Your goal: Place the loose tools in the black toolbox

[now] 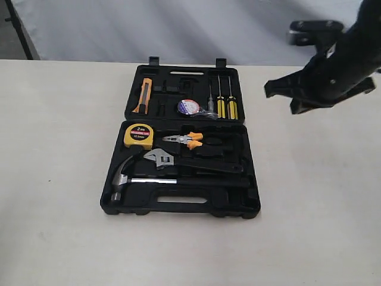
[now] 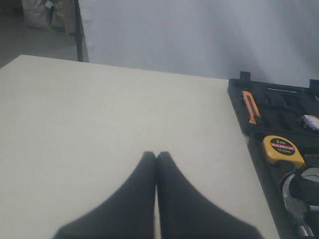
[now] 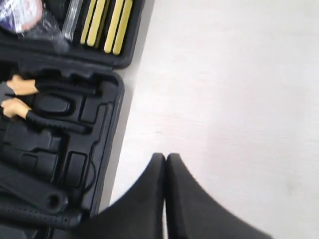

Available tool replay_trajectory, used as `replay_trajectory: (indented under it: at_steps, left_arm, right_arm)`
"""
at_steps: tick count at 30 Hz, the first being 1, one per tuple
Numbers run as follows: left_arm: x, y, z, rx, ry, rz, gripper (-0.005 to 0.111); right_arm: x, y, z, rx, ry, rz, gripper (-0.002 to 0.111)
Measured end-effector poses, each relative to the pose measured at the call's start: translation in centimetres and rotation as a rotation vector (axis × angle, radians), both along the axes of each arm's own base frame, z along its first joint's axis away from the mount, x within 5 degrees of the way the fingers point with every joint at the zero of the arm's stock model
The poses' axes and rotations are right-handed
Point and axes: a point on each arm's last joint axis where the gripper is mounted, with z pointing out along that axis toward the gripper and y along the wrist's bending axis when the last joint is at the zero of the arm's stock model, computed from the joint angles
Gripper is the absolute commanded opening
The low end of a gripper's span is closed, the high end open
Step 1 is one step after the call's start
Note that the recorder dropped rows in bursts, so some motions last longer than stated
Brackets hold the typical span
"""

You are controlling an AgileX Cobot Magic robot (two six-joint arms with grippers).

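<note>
The black toolbox (image 1: 250,196) lies open on the table. In its near half rest the claw hammer (image 1: 128,176) and the adjustable wrench (image 1: 161,159). The wrapped tape roll (image 1: 188,106) sits in the far half, and the tape roll (image 3: 20,10) also shows in the right wrist view. My right gripper (image 3: 165,157) is shut and empty, above the table just right of the toolbox (image 3: 107,107). The right arm (image 1: 333,65) hangs raised at the upper right. My left gripper (image 2: 156,154) is shut and empty over bare table, left of the toolbox (image 2: 239,107). It does not show in the exterior view.
A yellow tape measure (image 1: 138,136) and orange-handled pliers (image 1: 186,140) sit in the near half. An orange utility knife (image 1: 143,95) and yellow-handled screwdrivers (image 1: 226,98) fill the far half. A pale backdrop (image 1: 178,30) stands behind the table.
</note>
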Motion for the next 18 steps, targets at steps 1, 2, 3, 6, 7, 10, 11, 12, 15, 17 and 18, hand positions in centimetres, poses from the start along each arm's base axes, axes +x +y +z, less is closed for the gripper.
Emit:
replay_trajectory:
  at_steps: [1, 2, 3, 6, 7, 10, 11, 12, 15, 17, 18]
  left_arm:
    - [0.0, 0.0, 0.0, 0.0, 0.0, 0.0, 0.001]
    - [0.0, 0.0, 0.0, 0.0, 0.0, 0.0, 0.001]
    - [0.0, 0.0, 0.0, 0.0, 0.0, 0.0, 0.001]
    - [0.0, 0.0, 0.0, 0.0, 0.0, 0.0, 0.001]
    - [0.0, 0.0, 0.0, 0.0, 0.0, 0.0, 0.001]
    - [0.0, 0.0, 0.0, 0.0, 0.0, 0.0, 0.001]
    - [0.0, 0.0, 0.0, 0.0, 0.0, 0.0, 0.001]
    - [0.0, 0.0, 0.0, 0.0, 0.0, 0.0, 0.001]
    - [0.0, 0.0, 0.0, 0.0, 0.0, 0.0, 0.001]
    - [0.0, 0.0, 0.0, 0.0, 0.0, 0.0, 0.001]
    - [0.0, 0.0, 0.0, 0.0, 0.0, 0.0, 0.001]
  right_arm:
    - [-1.1, -0.3, 1.1, -0.004, -0.046, -0.024, -0.001]
    - [-3.8, -0.8, 2.7, 0.004, -0.141, -0.06, -0.001]
    - [-4.9, -1.0, 3.2, 0.009, -0.186, -0.07, -0.001]
    - [-12.4, -1.9, 2.9, 0.036, -0.356, -0.073, -0.001]
    - [-13.9, -2.0, 2.8, 0.044, -0.396, -0.073, -0.001]
    - [-20.6, -2.6, -0.1, 0.11, -0.675, -0.064, -0.001]
    - [-22.5, -2.7, -1.2, 0.134, -0.783, -0.059, -0.001]
    - [-23.4, -2.8, -1.9, 0.146, -0.84, -0.056, -0.001]
    - [-26.3, -3.1, -3.5, 0.178, -1.039, -0.047, -0.001]
    - [-27.5, -3.2, -3.5, 0.185, -1.109, -0.05, -0.001]
    - [-27.6, -3.3, -3.6, 0.185, -1.11, -0.051, -0.001]
